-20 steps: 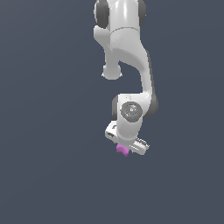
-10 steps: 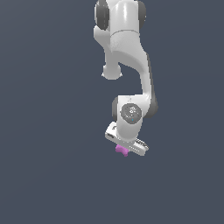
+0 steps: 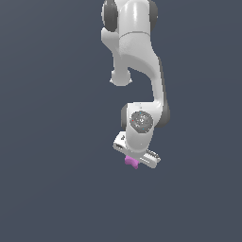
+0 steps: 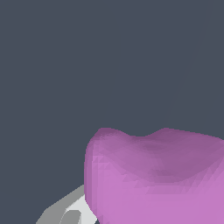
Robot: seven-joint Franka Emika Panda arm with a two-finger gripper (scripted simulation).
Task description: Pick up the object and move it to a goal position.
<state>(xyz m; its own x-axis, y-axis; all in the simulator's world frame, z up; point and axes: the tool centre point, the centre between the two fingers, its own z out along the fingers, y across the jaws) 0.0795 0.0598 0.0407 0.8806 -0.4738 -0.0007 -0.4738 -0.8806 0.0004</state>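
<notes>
Exterior view: white arm comes down from the top centre of the frame. Claw (image 3: 134,159) sits just below centre, its body tilted. The magenta-pink object (image 3: 131,162) shows directly under the claw body, touching it at its lower edge, only a small lump peeking out.

Wrist view: object (image 4: 157,175) fills the lower right of the frame, very close to the lens, lumpy with a shallow dip along its upper edge. A pale finger (image 4: 72,210) shows against its lower left flank, apparently in contact. Second finger not visible.

Claw state: narrow, judged to be holding the object between its fingers. Object's long axis cannot be told; too much is hidden.

Surroundings: plain dark grey everywhere. No counter edge, goal marker or other item visible, so nothing appears to stand in the way.
</notes>
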